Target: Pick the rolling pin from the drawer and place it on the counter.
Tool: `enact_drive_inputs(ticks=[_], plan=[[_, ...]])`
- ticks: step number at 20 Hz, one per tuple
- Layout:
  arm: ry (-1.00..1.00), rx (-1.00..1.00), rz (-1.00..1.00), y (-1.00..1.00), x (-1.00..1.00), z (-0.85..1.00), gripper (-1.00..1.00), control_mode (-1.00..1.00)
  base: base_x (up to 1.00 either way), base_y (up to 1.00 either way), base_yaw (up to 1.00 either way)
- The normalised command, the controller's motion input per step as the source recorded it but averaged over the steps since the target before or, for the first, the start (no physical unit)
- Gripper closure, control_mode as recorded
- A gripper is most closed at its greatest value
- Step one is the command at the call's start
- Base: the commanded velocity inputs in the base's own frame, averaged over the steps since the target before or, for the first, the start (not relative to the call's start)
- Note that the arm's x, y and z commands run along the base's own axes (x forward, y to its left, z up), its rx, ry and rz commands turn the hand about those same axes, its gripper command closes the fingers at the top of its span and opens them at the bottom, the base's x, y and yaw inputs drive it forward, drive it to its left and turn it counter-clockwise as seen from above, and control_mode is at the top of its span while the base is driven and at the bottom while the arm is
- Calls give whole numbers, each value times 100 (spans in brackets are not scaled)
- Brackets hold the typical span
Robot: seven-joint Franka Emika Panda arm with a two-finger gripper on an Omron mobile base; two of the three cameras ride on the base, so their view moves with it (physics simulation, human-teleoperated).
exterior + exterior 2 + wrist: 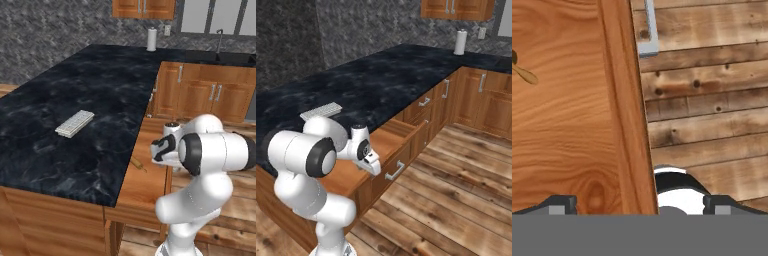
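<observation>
Black marble counter | drawer out, rolling pin inside | pincer wide open, empty

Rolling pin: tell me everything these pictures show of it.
The rolling pin is slim, light-brown and wood-like. It lies flat in the open drawer, slanted, partly hidden under the counter edge; one thin handle and much of the body show. The hand view catches that tapered tip on the drawer bottom. Nothing grips it.

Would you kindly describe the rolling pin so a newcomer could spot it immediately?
Start at the black marble counter, then look below its right edge into the open wooden drawer. The rolling pin lies there, partly under the counter's lip: a slim light-brown stick, unlike the flat grey ridged block up on the counter.
</observation>
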Motion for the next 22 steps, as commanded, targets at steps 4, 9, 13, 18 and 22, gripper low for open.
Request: enact_drive_inputs(ticks=[4,9,13,18,22], plan=[[0,0,4,0,14,-40,-100,-100,0,0,0],[0,0,0,-22,4,-48,-100,-100,0,0,0],[0,0,0,-73,0,-57,-100,-100,0,0,0],[0,0,-2,-100,0,-59,-100,-100,0,0,0],[0,4,-7,-100,0,-65,-100,-100,0,0,0]])
